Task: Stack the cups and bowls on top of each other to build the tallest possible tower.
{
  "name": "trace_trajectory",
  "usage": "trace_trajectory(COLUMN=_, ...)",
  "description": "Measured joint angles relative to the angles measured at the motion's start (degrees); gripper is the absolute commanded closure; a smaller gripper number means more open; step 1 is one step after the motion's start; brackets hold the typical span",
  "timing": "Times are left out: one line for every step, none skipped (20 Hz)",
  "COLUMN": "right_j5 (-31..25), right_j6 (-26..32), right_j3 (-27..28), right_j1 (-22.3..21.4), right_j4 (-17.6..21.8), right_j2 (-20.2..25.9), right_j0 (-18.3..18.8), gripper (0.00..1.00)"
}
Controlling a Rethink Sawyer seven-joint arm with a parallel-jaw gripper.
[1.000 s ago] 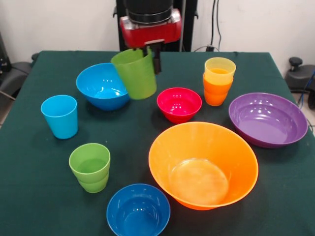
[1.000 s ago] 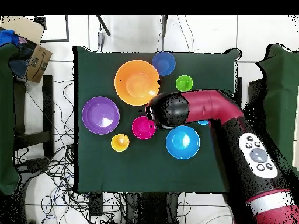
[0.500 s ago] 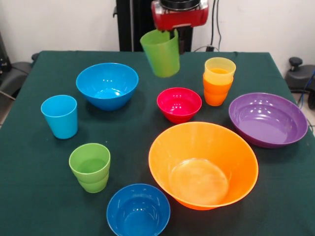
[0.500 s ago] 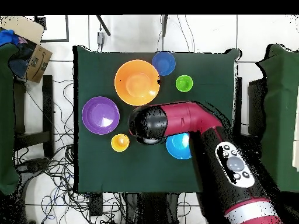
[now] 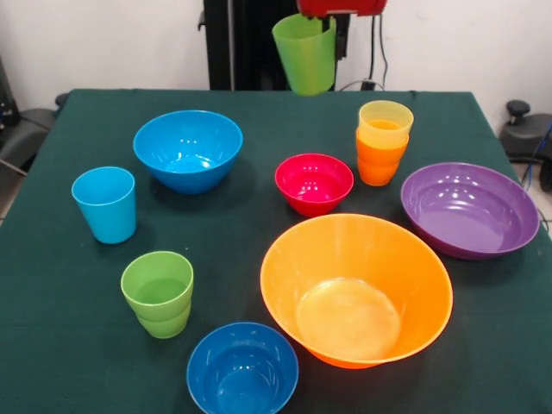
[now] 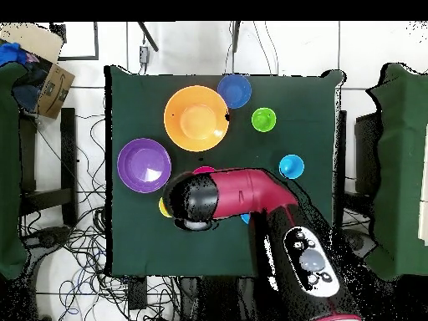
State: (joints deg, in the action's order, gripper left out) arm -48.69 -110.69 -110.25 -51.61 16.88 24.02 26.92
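Green tabletop [image 5: 259, 138] crowded with bowls. Gripper [image 5: 332, 21] pinching green cup [image 5: 305, 53] by its rim, now lifted higher and shifted toward yellow-on-orange tower [image 5: 383, 142] near the far right corner; stacking likely next.

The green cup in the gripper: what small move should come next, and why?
Probably carry the green cup a little further toward the yellow cup nested in the orange cup, then lower it. It hangs high, off to one side of that stack.
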Motion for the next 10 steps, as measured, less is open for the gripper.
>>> trace_trajectory(right_j5=0.0, right_j6=-0.7, right_j3=-0.7, right_j1=-0.4, right_j4=-0.5, right_j2=-0.5, right_j0=-0.7, gripper=1.00)
trace_trajectory(right_j5=0.0, right_j6=-1.6, right_j3=-1.5, right_j1=-0.7, right_j4=-1.0, right_j2=-1.2, right_j0=-1.7, gripper=1.00)
trace_trajectory(right_j5=0.0, right_j6=-1.9, right_j3=-1.8, right_j1=-0.8, right_j4=-1.2, right_j2=-1.4, right_j0=-2.1, gripper=1.00)
trace_trajectory(right_j5=0.0, right_j6=-2.2, right_j3=-2.1, right_j1=-0.9, right_j4=-1.3, right_j2=-1.7, right_j0=-2.5, gripper=1.00)
trace_trajectory(right_j5=0.0, right_j6=-2.7, right_j3=-2.5, right_j1=-0.9, right_j4=-1.5, right_j2=-2.1, right_j0=-3.2, gripper=1.00)
trace_trajectory(right_j5=0.0, right_j6=-3.2, right_j3=-2.9, right_j1=-1.0, right_j4=-1.8, right_j2=-2.5, right_j0=-3.8, gripper=1.00)
trace_trajectory(right_j5=0.0, right_j6=-3.7, right_j3=-3.2, right_j1=-1.0, right_j4=-2.0, right_j2=-2.9, right_j0=-4.5, gripper=1.00)
trace_trajectory(right_j5=0.3, right_j6=-4.4, right_j3=-3.7, right_j1=-1.0, right_j4=-2.4, right_j2=-3.4, right_j0=-5.5, gripper=1.00)
trace_trajectory(right_j5=0.5, right_j6=-4.7, right_j3=-3.9, right_j1=-1.0, right_j4=-2.6, right_j2=-3.6, right_j0=-6.1, gripper=1.00)
trace_trajectory(right_j5=0.8, right_j6=-5.1, right_j3=-4.2, right_j1=-1.0, right_j4=-2.8, right_j2=-3.8, right_j0=-6.7, gripper=1.00)
